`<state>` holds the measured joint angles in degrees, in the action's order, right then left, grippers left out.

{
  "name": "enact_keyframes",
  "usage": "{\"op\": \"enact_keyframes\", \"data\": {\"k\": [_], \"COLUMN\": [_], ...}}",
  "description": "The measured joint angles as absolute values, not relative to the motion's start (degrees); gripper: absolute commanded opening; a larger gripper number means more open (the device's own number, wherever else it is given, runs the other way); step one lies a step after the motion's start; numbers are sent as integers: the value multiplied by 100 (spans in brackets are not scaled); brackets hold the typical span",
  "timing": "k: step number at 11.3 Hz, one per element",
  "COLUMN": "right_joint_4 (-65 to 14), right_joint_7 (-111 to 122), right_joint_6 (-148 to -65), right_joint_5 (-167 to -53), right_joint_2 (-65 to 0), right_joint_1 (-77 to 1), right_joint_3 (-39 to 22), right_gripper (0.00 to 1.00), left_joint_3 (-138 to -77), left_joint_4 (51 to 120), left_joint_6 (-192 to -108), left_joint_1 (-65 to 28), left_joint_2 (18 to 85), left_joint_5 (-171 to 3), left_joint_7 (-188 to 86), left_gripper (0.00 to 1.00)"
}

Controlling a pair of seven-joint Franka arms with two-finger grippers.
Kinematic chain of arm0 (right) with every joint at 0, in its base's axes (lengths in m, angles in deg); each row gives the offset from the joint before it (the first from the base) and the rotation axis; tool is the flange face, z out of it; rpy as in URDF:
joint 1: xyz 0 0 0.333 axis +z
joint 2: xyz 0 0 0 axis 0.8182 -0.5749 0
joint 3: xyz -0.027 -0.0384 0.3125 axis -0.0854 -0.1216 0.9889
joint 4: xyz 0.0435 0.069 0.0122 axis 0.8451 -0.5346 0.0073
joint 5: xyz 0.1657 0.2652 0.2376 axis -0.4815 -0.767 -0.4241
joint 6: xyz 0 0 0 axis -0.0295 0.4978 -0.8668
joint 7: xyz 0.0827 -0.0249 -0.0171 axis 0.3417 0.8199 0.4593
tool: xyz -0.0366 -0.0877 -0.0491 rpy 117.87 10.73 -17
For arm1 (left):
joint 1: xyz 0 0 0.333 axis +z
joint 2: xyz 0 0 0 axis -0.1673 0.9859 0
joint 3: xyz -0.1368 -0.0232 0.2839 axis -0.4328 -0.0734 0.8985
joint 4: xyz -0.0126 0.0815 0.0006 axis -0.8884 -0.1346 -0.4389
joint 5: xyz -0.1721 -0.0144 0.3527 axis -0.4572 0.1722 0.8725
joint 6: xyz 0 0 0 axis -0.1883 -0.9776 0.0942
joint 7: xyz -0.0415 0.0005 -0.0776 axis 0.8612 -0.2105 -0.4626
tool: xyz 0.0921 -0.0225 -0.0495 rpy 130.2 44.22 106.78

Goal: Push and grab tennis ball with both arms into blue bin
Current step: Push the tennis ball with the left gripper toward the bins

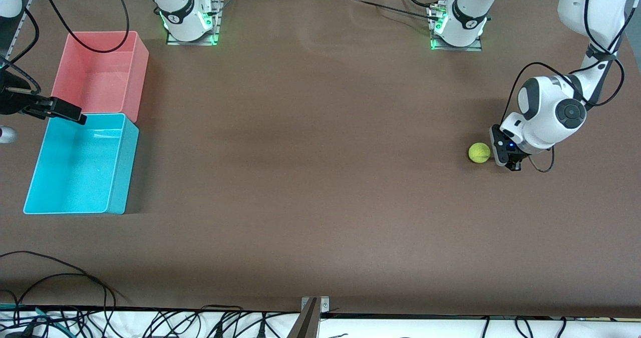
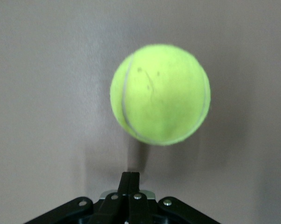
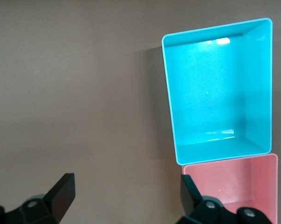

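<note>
Push stage: the left gripper (image 1: 512, 163), fingers pressed together, sits low just beside the tennis ball (image 1: 479, 152) at the left arm's end of the table, to drive it toward the blue bin (image 1: 120, 167), over which the right gripper (image 1: 62, 111) waits spread wide.

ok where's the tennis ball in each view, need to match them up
Front view: tennis ball on the brown table toward the left arm's end, just beside the shut left gripper.
Left wrist view: ball fills the centre, just past the closed fingertips.
Right wrist view: not in it; only the blue bin and pink bin.
Shared landmark: the brown table.
</note>
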<state>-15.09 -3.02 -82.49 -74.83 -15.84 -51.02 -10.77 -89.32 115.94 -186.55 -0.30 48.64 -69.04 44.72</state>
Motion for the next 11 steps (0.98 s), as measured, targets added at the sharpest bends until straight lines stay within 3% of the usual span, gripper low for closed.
{"op": "enact_keyframes", "data": {"k": [6, 11], "right_joint_4": [-1509, -1509], "right_joint_7": [-302, -301], "right_joint_6": [-8249, -8249], "right_joint_5": [-7484, -7484], "right_joint_2": [-1584, -1591], "right_joint_1": [-5099, -5096], "right_joint_3": [-1071, -1065], "right_gripper": [100, 100], "left_joint_3": [-8945, -10082], "left_joint_4": [11609, 11511], "left_joint_6": [-18654, -18553], "left_joint_1": [-69, -796], "left_joint_2": [4860, 4828], "left_joint_5": [-6905, -6904], "left_joint_7": [4209, 1256], "left_gripper": [0, 0]}}
